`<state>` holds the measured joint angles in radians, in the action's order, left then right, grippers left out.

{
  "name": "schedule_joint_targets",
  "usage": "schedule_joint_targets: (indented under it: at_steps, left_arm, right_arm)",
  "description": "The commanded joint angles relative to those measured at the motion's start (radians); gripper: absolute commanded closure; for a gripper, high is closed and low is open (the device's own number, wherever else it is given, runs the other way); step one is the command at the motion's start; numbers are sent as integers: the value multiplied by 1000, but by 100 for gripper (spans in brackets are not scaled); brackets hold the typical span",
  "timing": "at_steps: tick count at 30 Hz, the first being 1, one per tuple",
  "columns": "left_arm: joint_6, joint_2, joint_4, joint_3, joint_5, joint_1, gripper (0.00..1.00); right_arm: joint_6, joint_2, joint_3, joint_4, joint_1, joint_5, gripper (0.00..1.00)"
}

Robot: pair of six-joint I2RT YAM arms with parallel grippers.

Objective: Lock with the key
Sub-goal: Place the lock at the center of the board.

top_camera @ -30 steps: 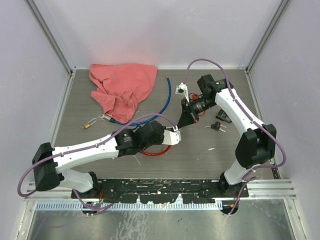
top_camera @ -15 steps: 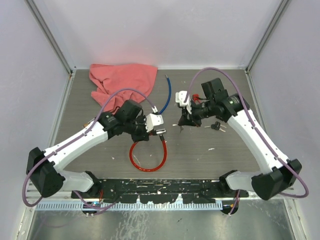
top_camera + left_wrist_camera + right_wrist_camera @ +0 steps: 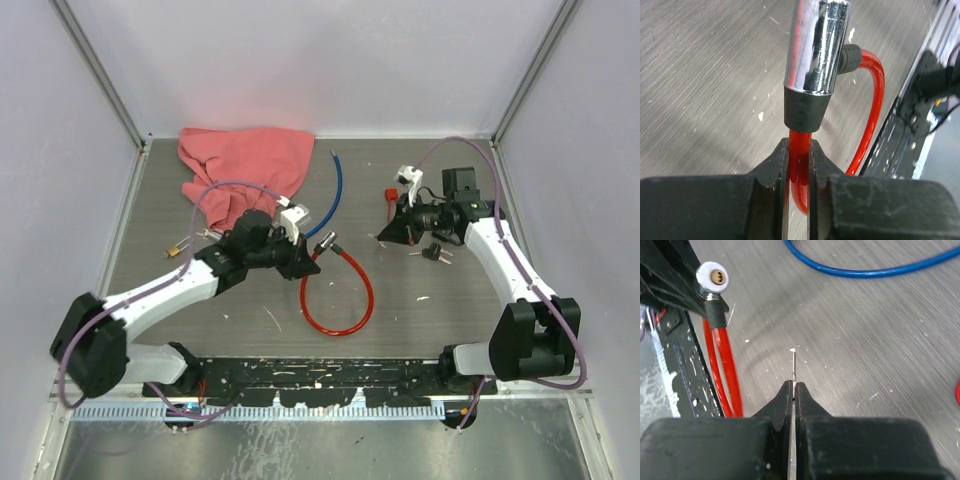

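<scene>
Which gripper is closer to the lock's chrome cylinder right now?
Left. The left gripper clamps the red cable just short of the chrome cylinder; the right gripper, pinching the key, is apart from it, facing its keyhole.

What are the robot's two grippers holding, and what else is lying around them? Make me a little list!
left gripper: shut on the red cable lock, just below its shiny lock end
right gripper: shut on a thin key, blade sticking out
keyhole: facing the key, key already pulled back out of it
blue cable: lying loose behind the red one
pink cloth: bunched at the back left
small padlock: at the left side
black keys: near the right gripper
</scene>
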<state>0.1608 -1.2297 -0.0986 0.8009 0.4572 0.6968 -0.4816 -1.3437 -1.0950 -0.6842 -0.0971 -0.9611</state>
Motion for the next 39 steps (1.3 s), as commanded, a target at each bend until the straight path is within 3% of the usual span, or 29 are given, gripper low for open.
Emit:
schedule_joint_targets:
  at_steps: [1,11,18,27,35,39]
  left_arm:
    - [335,-152,369,35,-29,-13,100]
    - [588,-538,469,237,-70,-5,100]
    - [628,-635,505,291,-207,78,100]
    - [756,-691,650,214,-417,180,97]
    - [856,-822,680,289,-413,207,82]
    - [780,-791,579,299,-481,226,62]
  right_arm:
    - [275,2,56,289,111,-57,99]
    - [209,46,154,346,311,30,98]
    - [142,14,146,279,343,-81,98]
    - [38,-55,90,154,335,-67,98]
    - [-133,-156,9,-25,237,60,98]
    - [-171,-170,7,-48,208,119,97]
